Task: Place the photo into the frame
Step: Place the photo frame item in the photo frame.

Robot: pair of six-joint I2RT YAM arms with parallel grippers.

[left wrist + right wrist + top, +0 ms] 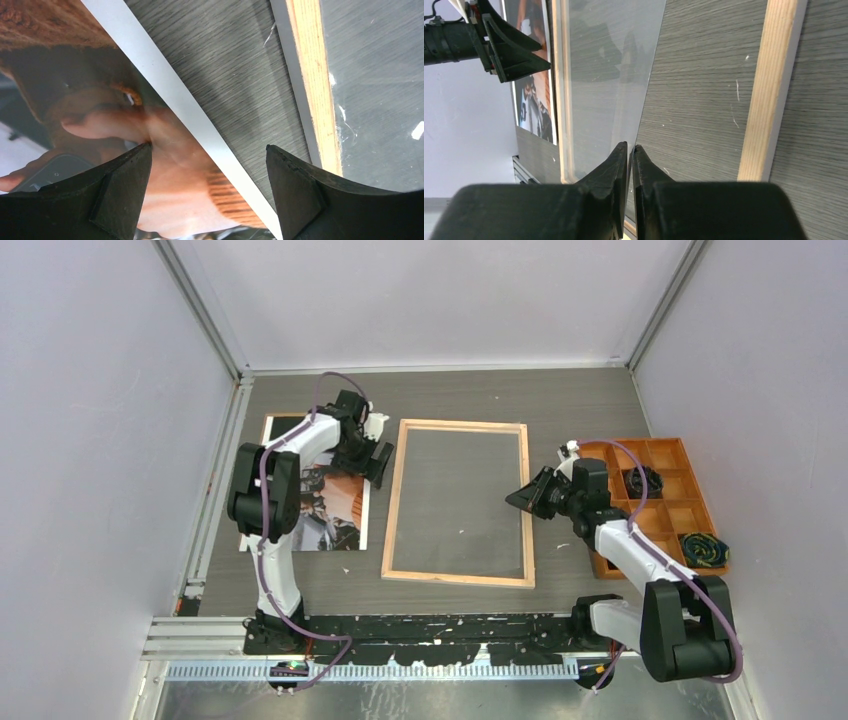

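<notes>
- The left claw (380, 462) is hanging with its fingers spread wide and nothing between them. Its own camera is showing this best, with the two dark fingertips (132, 170) standing well apart.
- Directly under the left claw (207, 147), the photo (100, 110) is lying picture side up on the grey table (235, 75). Its white border is running diagonally between the fingers.
- That close view is showing only a corner of the print. From above, the photo (335, 515) is seen reaching from the left claw back toward the arm's base, partly hidden under the arm.
- Just past the left claw's right-hand finger, the frame (312, 75) is showing one pale wood rail.
- From above, the frame (393, 502) is lying wood side up between the two claws, with the right claw (522, 496) sitting over its rail on that claw's side.
- Only the right wrist view is revealing the clear pane (604, 75). Its free edge is running straight down to the tips of the right claw (630, 146), and bare table is showing between that edge and the rail (771, 90).
- The right claw's fingers are pressing together with only a thin slit between them, pinching the pane's edge.
- Beyond the right claw, the photo (536, 107) is lying beside the frame's farther rail.
- An orange tray (640, 442) is sitting behind the right claw.
</notes>
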